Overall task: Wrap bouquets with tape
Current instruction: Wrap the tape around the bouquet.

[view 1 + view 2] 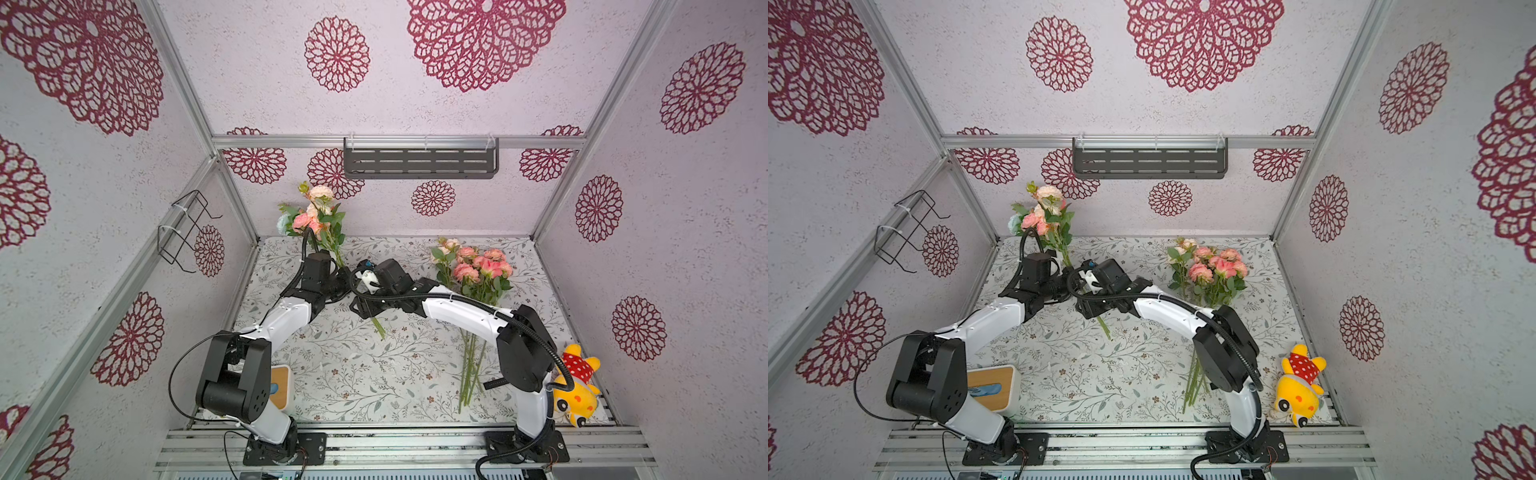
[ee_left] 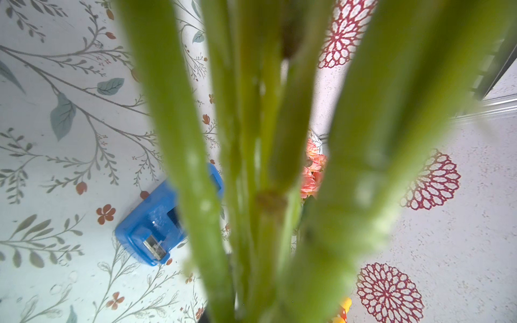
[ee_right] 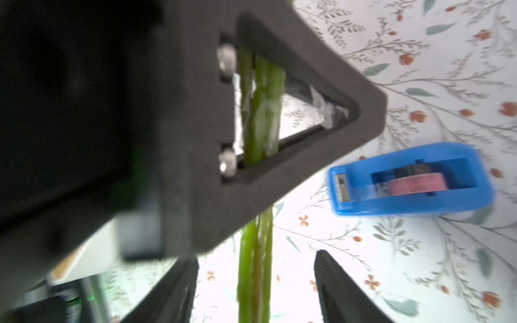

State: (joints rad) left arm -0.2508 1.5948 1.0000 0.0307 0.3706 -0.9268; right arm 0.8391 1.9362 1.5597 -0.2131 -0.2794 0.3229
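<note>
Sits on the floral table [image 1: 353,374], blue, cutter end turned toward the held stems: the tape dispenser [image 3: 411,179], mostly hidden under the wrists in both top views.

Clamps narrow on the green stems of the raised bouquet [image 1: 316,216], just beside the tape dispenser: the left gripper [image 1: 344,279]. Blooms up beyond the tape dispenser against the back wall, stem ends down on the robot's side of it.

Clings round those stems and stretches to the inner edge of a left finger: a clear tape strip [image 3: 263,112].

Gapes wide around the same stems, apart from them on both sides, near the tape dispenser: the right gripper [image 3: 254,257].

Lies flat on the table well to the right of the tape dispenser, stems pointing toward the front rail: the second bouquet [image 1: 478,282].

Farther out on that side, at the front corner: a yellow plush toy [image 1: 577,386].

On the left of the tape dispenser, near the front edge, half behind the left arm: a wooden-lidded box [image 1: 280,382].
</note>
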